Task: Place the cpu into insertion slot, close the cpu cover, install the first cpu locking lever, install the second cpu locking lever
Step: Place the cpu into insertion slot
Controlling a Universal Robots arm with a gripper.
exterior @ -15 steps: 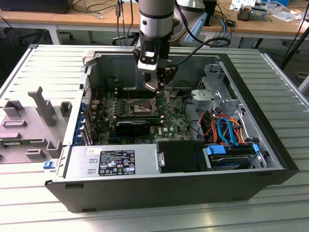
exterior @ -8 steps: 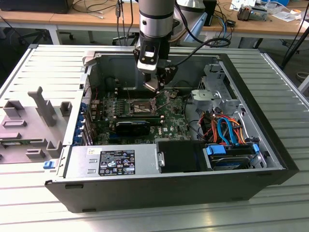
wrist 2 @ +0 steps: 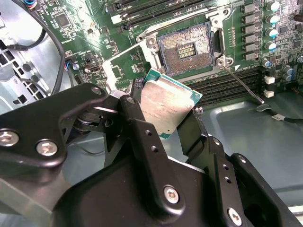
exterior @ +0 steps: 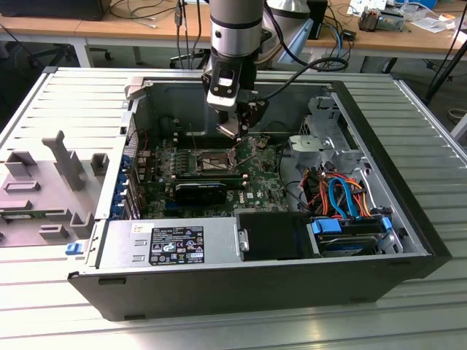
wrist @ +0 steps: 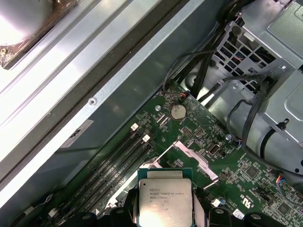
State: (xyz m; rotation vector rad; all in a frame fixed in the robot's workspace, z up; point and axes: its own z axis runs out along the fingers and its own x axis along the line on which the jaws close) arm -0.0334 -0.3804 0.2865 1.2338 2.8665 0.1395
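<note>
My gripper [exterior: 237, 131] hangs inside the open computer case, just above and to the exterior view's right of the insertion slot [exterior: 211, 162]. It is shut on the cpu [wrist 2: 168, 106], a silver-topped square chip with a green edge, pinched between two black fingers [wrist 2: 137, 113]. In the first wrist view the cpu [wrist: 164, 201] sits upright between the fingers [wrist: 201, 208]. The insertion slot [wrist 2: 187, 47] lies bare, its pin field exposed. The cpu cover [wrist 2: 116, 71] stands swung back beside the slot. A thin locking lever [wrist 2: 241, 82] sticks out, unlatched.
The green motherboard [exterior: 255, 182] carries a long black card [exterior: 201, 191] and memory slots [wrist 2: 227, 82]. A power supply [exterior: 168, 244], blue drive bay [exterior: 350, 233] and orange and blue cables [exterior: 339, 193] fill the near side. Grey fixtures [exterior: 51, 182] stand outside the case.
</note>
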